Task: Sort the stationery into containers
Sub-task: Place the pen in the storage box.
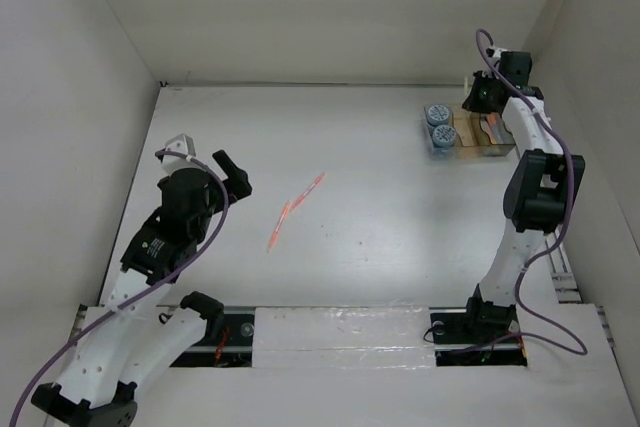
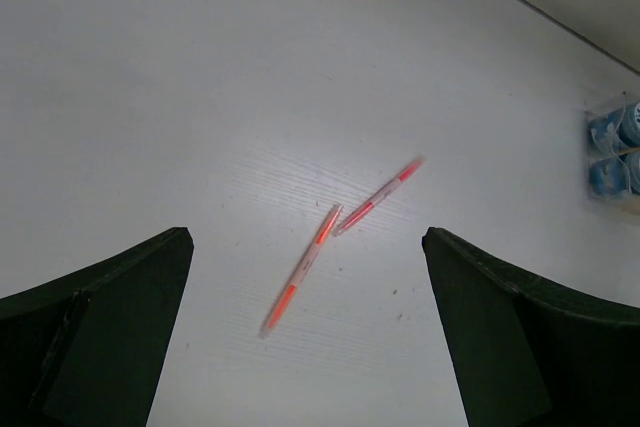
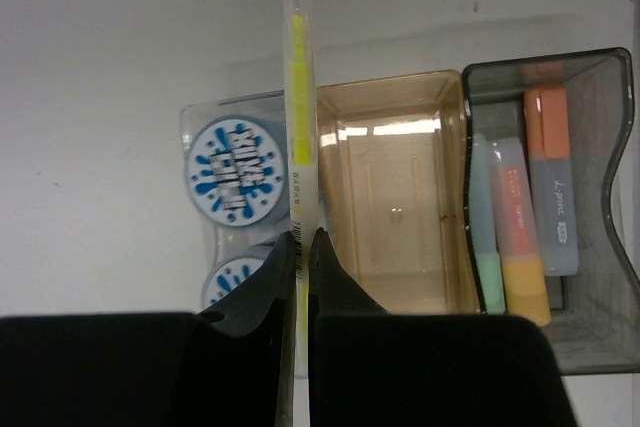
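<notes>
Yellow pen clamped in right gripper above organiser; pots, markers binned; two orange pens unsorted at centre of worktop; left gripper jaws apart.

White arm links, black joints, purple cables, black jaws.

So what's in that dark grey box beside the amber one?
The grey box holds three fat markers side by side, tipped green, yellow and orange. Its floor beneath them is covered.
</notes>
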